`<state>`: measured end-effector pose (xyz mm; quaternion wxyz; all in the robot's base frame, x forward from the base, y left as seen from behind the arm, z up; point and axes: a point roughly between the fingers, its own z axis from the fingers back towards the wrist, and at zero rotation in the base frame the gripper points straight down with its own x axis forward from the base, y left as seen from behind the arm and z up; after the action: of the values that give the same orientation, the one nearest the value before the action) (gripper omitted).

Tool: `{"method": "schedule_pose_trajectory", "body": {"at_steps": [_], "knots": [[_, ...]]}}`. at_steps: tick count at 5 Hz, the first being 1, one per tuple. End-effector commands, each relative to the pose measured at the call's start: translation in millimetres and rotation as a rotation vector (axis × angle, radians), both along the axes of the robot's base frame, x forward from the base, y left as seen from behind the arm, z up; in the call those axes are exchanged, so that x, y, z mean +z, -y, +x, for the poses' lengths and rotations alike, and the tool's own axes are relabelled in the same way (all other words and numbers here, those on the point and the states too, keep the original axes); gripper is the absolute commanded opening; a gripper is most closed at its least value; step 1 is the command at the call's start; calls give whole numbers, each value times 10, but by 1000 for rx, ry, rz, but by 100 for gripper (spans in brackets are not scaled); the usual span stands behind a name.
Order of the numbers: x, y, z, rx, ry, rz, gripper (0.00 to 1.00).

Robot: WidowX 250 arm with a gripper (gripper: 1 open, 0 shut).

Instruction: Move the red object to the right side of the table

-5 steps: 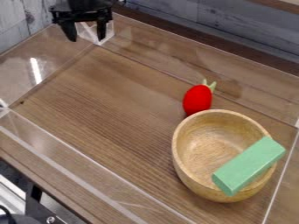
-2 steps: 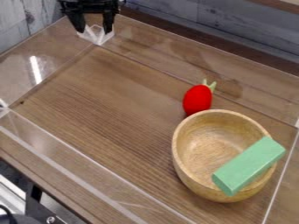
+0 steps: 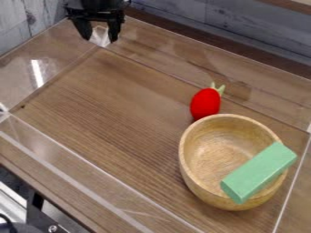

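The small red strawberry-shaped toy (image 3: 206,103) lies on the brown wood-grain counter (image 3: 115,118), right of the middle of the view. Its little green-yellow leafy top points up and to the right, toward the far clear wall. Nothing grips it; it rests by itself on the wood.

Just below and to the right of the toy stands a round light wooden bowl (image 3: 209,157), much larger than the toy. The toy's lower edge sits very near the bowl's upper rim; whether the two touch cannot be told from this angle. A pale green rectangular block (image 3: 257,171) lies across the top of the bowl, its lower end resting on the front rim and its upper end propped over the right rim.

Low clear acrylic walls (image 3: 49,55) border the counter on all visible sides, catching bright reflections along the left and near edges. Behind the far wall runs a grey planked surface.

The black end effector (image 3: 100,35) hangs at the top left corner of the view, above the far left part of the counter and well apart from the toy, the bowl and the block. Its two short fingers (image 3: 85,30) point downward with a modest gap between them, and they hold nothing. A small pale patch shows at the lower tips, too blurred to identify.
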<state>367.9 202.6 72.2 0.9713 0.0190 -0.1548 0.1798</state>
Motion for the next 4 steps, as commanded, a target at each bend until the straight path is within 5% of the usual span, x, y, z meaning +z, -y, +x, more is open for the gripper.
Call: {"method": "schedule_pose_trajectory", "body": {"at_steps": [1,3,4], "knots": [[174,-52,3,-30,41,21,100],[1,-110,-65,1,49,22,100],[68,-121,-97,37,54,21,100]]}}
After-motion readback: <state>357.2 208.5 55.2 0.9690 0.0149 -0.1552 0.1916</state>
